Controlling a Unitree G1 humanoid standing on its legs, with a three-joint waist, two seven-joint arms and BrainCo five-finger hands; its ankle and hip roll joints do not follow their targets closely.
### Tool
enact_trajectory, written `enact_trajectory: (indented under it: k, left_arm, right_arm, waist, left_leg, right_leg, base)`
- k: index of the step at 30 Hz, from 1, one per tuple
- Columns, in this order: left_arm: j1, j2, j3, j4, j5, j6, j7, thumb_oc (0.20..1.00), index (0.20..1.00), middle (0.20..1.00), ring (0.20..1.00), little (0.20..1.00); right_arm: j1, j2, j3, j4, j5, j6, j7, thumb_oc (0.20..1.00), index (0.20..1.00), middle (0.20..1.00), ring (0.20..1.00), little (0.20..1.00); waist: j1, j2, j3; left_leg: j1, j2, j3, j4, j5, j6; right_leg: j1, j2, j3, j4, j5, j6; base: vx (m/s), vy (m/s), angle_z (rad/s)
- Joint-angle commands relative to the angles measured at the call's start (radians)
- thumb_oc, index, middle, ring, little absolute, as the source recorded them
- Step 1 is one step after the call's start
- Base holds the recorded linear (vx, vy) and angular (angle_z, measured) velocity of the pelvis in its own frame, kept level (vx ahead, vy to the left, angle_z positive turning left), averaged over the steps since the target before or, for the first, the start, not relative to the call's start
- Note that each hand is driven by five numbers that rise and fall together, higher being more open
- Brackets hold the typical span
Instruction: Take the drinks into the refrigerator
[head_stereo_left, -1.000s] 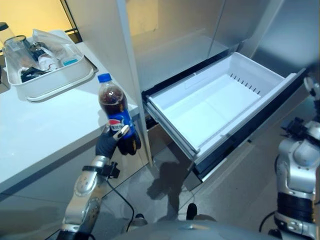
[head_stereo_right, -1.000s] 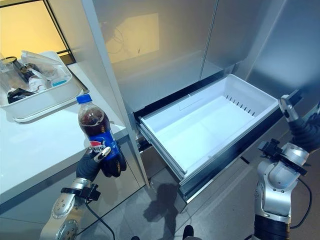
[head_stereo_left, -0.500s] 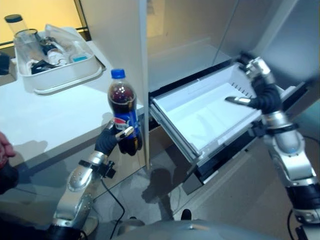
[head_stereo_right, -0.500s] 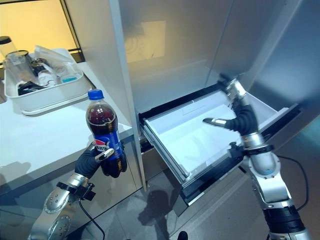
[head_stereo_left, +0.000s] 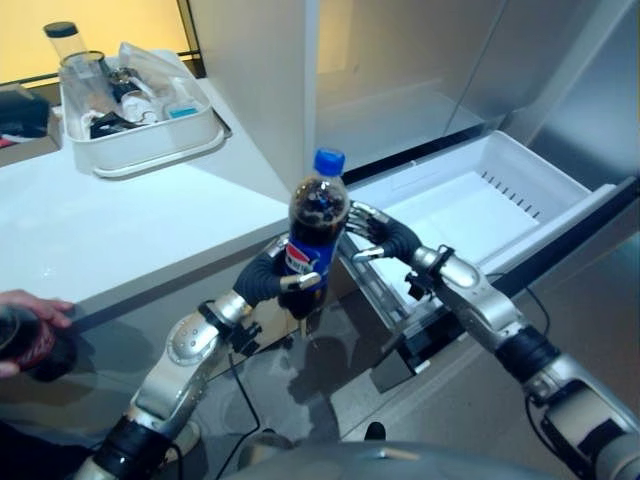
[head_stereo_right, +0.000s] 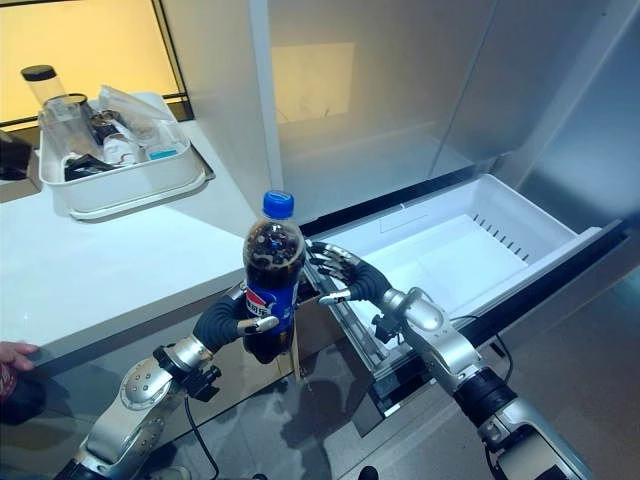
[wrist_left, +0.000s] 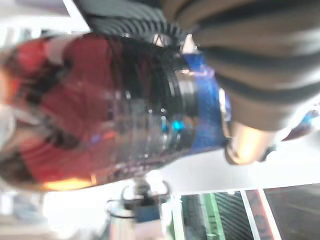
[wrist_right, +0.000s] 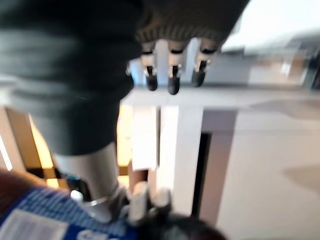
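A cola bottle (head_stereo_right: 272, 270) — dark drink, blue cap, blue label whose print is not being read off here — is being held upright by the left robot hand (head_stereo_right: 232, 320), fingers curled round its lower part, in front of the worktop (head_stereo_right: 120, 250) edge. The right robot hand (head_stereo_right: 345, 282) is being held just beside the bottle, fingers spread — touching cannot be told. Behind it, the white refrigerator drawer (head_stereo_right: 470, 250) is standing pulled out.
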Motion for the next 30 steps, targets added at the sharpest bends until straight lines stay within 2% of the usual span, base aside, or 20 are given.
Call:
enact_trajectory:
  k: [1, 10, 14, 15, 25, 27, 28, 30]
  left_arm:
    - [-0.132, -0.032, -0.040, -0.026, 0.031, -0.134, 0.016, 0.200, 0.200, 0.200, 0.200, 0.200]
    - [-0.174, -0.037, -0.097, 0.060, 0.105, -0.122, 0.027, 0.200, 0.200, 0.200, 0.200, 0.200]
    - [-0.213, -0.064, -0.128, 0.103, 0.123, -0.118, 0.046, 0.200, 0.200, 0.200, 0.200, 0.200]
    - [-0.240, -0.077, -0.150, 0.118, 0.129, -0.113, 0.052, 0.200, 0.200, 0.200, 0.200, 0.200]
    - [-0.292, -0.129, -0.184, 0.072, 0.064, -0.092, 0.055, 0.200, 0.200, 0.200, 0.200, 0.200]
    - [-0.293, -0.134, -0.185, 0.071, 0.058, -0.090, 0.055, 0.200, 0.200, 0.200, 0.200, 0.200]
    - [-0.292, -0.140, -0.186, 0.067, 0.045, -0.087, 0.055, 0.200, 0.200, 0.200, 0.200, 0.200]
    - [-0.285, -0.146, -0.183, 0.063, 0.036, -0.082, 0.056, 0.200, 0.200, 0.200, 0.200, 0.200]
  right_arm:
    - [-0.123, 0.004, 0.021, -0.072, 0.112, -0.034, 0.028, 1.000, 1.000, 1.000, 1.000, 1.000]
    - [-0.165, 0.090, 0.030, -0.086, 0.115, -0.042, 0.002, 1.000, 1.000, 1.000, 1.000, 1.000]
    - [-0.213, 0.146, 0.051, -0.037, 0.101, -0.042, -0.018, 1.000, 1.000, 1.000, 1.000, 1.000]
    - [-0.235, 0.186, 0.063, 0.006, 0.083, -0.038, -0.037, 1.000, 1.000, 1.000, 1.000, 1.000]
    - [-0.245, 0.319, 0.063, 0.198, -0.024, -0.053, -0.116, 1.000, 1.000, 1.000, 1.000, 1.000]
    - [-0.238, 0.323, 0.063, 0.201, -0.035, -0.053, -0.121, 1.000, 1.000, 1.000, 1.000, 1.000]
    - [-0.228, 0.328, 0.057, 0.212, -0.055, -0.060, -0.139, 0.200, 0.200, 0.200, 0.200, 0.200]
    - [-0.224, 0.326, 0.049, 0.199, -0.091, -0.068, -0.156, 0.200, 0.200, 0.200, 0.200, 0.200]
  waist:
    - [0.016, 0.010, -0.025]
    - [0.017, 0.016, -0.031]
    - [0.018, 0.016, -0.035]
    - [0.019, 0.017, -0.038]
    - [0.025, 0.016, -0.041]
    - [0.024, 0.017, -0.041]
    - [0.025, 0.016, -0.041]
    - [0.024, 0.017, -0.041]
  left_leg:
    - [-0.016, -0.078, -0.025, 0.001, -0.066, 0.075]
    - [-0.012, -0.076, -0.028, 0.001, -0.069, 0.076]
    - [-0.009, -0.075, -0.026, 0.001, -0.070, 0.075]
    - [-0.009, -0.074, -0.024, 0.001, -0.071, 0.075]
    - [-0.009, -0.072, -0.029, 0.001, -0.072, 0.075]
    - [-0.010, -0.072, -0.030, 0.001, -0.072, 0.076]
    - [-0.011, -0.074, -0.031, 0.001, -0.072, 0.076]
    - [-0.012, -0.074, -0.032, 0.001, -0.072, 0.076]
  right_leg:
    - [0.007, 0.012, -0.045, 0.090, -0.049, 0.022]
    - [0.011, 0.011, -0.047, 0.090, -0.052, 0.021]
    - [0.013, 0.012, -0.045, 0.088, -0.054, 0.020]
    - [0.016, 0.013, -0.045, 0.086, -0.054, 0.020]
    - [0.021, 0.015, -0.046, 0.082, -0.054, 0.018]
    - [0.021, 0.015, -0.047, 0.082, -0.055, 0.018]
    - [0.021, 0.015, -0.047, 0.083, -0.056, 0.019]
    - [0.021, 0.014, -0.048, 0.082, -0.056, 0.019]
  base:
    - [0.00, 0.000, 0.00]
    - [0.00, -0.001, 0.00]
    - [0.00, 0.000, 0.00]
    - [0.00, 0.000, 0.00]
    - [0.00, 0.000, 0.00]
    - [0.00, 0.000, 0.00]
    - [0.00, 0.000, 0.00]
    - [0.00, 0.000, 0.00]
